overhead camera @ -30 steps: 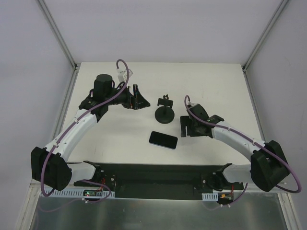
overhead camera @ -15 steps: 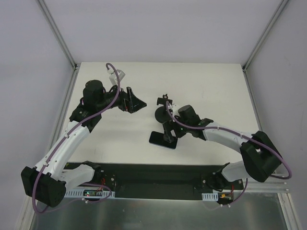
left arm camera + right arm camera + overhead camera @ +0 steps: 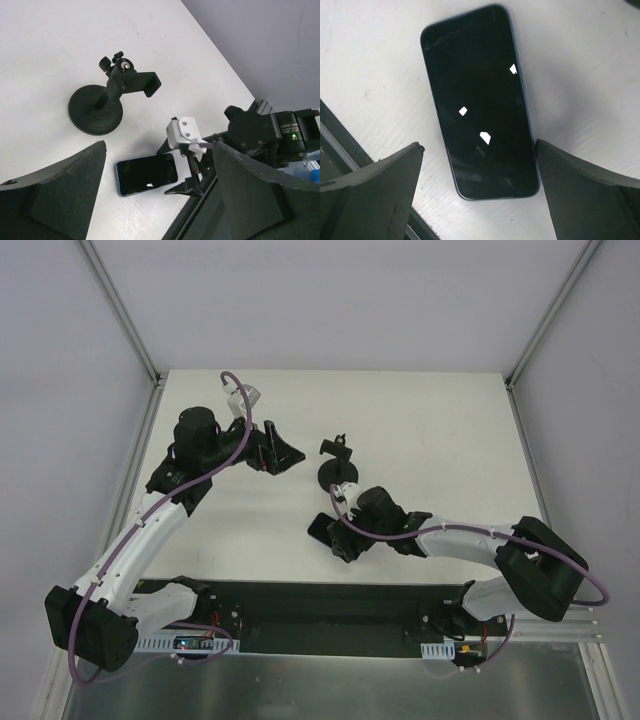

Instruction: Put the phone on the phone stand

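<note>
Phone, a thin black glossy slab, lies flat and screen-up on the white table, near the front edge and just near-left of the small black round-based phone stand. The right gripper is right over it, jaws spread wide, a finger outside each long edge, nothing pinched yet. I'd drop straight down, centre up, then squeeze evenly so it doesn't skid. The left gripper, far-left of the stand, is spread wide and empty too.
</note>
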